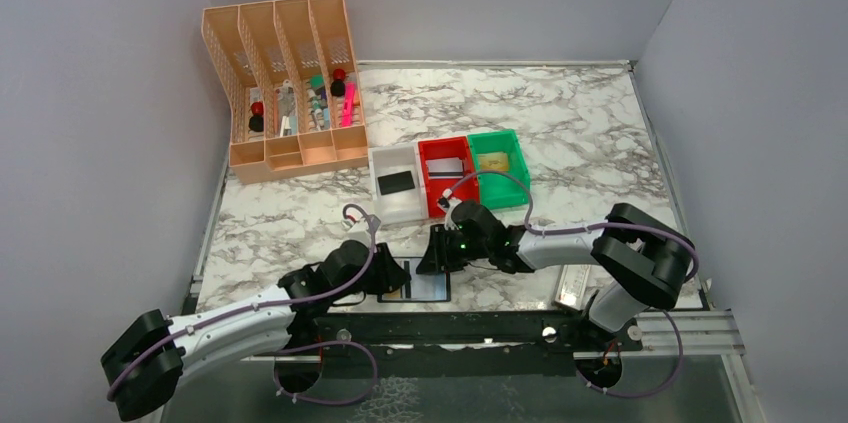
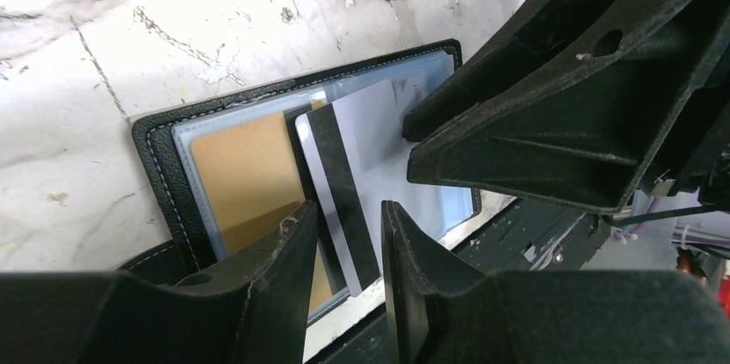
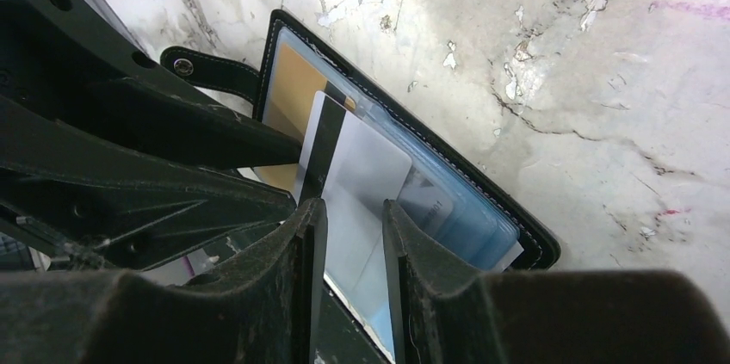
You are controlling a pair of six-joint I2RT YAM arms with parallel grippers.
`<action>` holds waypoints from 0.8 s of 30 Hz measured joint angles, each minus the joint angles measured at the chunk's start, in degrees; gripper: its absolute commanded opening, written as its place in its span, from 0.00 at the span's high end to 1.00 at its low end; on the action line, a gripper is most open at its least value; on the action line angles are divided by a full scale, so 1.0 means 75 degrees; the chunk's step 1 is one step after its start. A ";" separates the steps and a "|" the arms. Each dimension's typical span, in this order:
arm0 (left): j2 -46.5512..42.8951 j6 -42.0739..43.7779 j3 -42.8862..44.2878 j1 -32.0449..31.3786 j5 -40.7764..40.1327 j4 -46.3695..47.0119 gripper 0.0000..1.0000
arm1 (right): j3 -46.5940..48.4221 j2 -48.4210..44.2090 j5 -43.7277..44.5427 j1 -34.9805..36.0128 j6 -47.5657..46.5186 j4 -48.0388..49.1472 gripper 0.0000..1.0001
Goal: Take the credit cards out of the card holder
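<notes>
The card holder (image 1: 428,289) lies open at the table's near edge, black-edged (image 2: 155,149) with blue see-through pockets (image 3: 469,209). A gold card (image 2: 241,166) sits in its pocket. A white card with a black stripe (image 2: 370,123) (image 3: 370,166) lies slanted across the holder. My left gripper (image 1: 392,276) (image 2: 347,209) hovers over the striped end, jaws a narrow gap apart, clamping nothing. My right gripper (image 1: 435,255) (image 3: 351,206) comes from the opposite side, also narrowly open, its tips (image 2: 409,149) at the white card's face.
Behind the holder stand a white bin (image 1: 395,205) with a black card, a red bin (image 1: 432,178) with a pale card and a green bin (image 1: 515,178) with a yellowish card. An orange file organiser (image 1: 285,93) is at back left. A whitish case (image 1: 572,285) lies front right.
</notes>
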 measured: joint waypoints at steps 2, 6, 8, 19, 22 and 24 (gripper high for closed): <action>-0.0047 -0.0079 -0.0119 0.0000 0.0102 0.0154 0.63 | -0.0047 0.0003 -0.0006 0.0000 0.0061 0.0085 0.65; -0.0230 -0.0291 -0.0428 0.0000 0.0221 0.0527 0.63 | -0.0108 0.0015 -0.0015 -0.0003 0.0149 0.0204 0.66; -0.0423 -0.0420 -0.0606 0.0000 0.0221 0.0647 0.63 | -0.0146 0.0035 -0.0029 -0.0006 0.0195 0.0300 0.66; -0.0970 -0.0970 -0.0793 0.0000 0.0169 0.0364 0.59 | -0.0321 0.0099 -0.0093 -0.0020 0.0323 0.0691 0.72; -0.0962 -0.1020 -0.0781 0.0000 0.0134 0.0358 0.58 | -0.0393 0.0117 -0.0119 -0.0020 0.0341 0.0839 0.73; -0.0880 -0.1026 -0.0775 0.0000 0.0146 0.0437 0.58 | -0.0460 0.0143 -0.0166 -0.0035 0.0376 0.0994 0.73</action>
